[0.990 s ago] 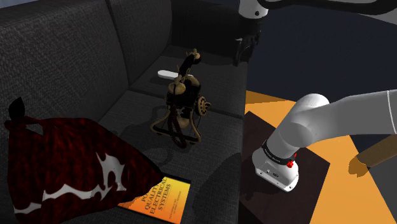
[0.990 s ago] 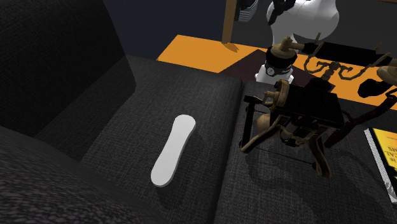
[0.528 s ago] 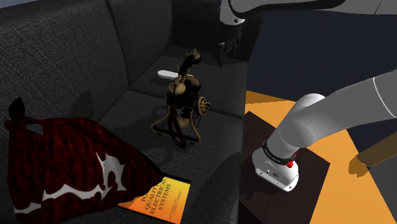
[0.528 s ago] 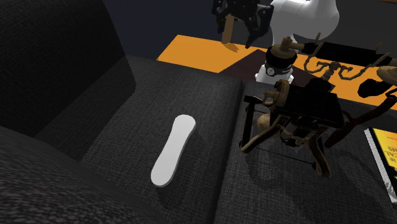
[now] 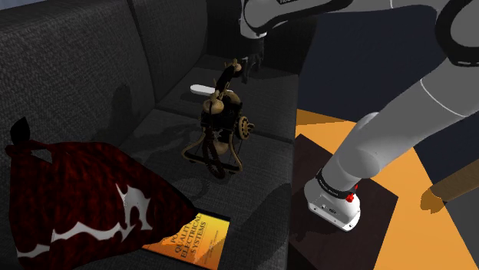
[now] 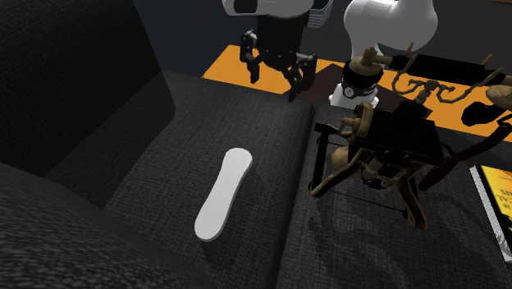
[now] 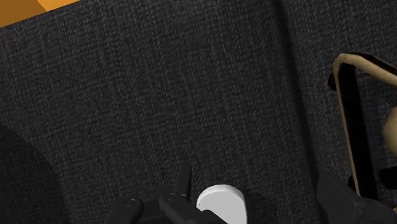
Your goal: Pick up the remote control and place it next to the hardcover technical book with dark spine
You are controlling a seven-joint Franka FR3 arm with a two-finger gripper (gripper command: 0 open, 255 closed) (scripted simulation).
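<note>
The white remote control (image 6: 222, 194) lies flat on the dark sofa seat (image 6: 164, 181); it also shows as a pale strip (image 5: 201, 89) behind the brass contraption. My gripper (image 6: 275, 78) hangs open and empty above the seat, near one end of the remote. In the wrist view one rounded end of the remote (image 7: 220, 202) shows beside my left finger (image 7: 173, 205). The book (image 5: 192, 239) with an orange-yellow cover lies flat at the seat's front, partly under a red pillow; its corner (image 6: 495, 205) shows in the second exterior view.
A dark brass-and-wood contraption (image 5: 221, 123) stands on the seat between remote and book; its frame (image 7: 356, 127) shows close to my gripper. A red patterned pillow (image 5: 77, 199) covers part of the book. The sofa back (image 5: 77, 61) rises behind. Orange floor (image 5: 414, 184) surrounds the stand.
The arm has swung toward the shoulder view's left and come down, bringing the open gripper over the sofa seat. Remote, book and contraption have not moved.
</note>
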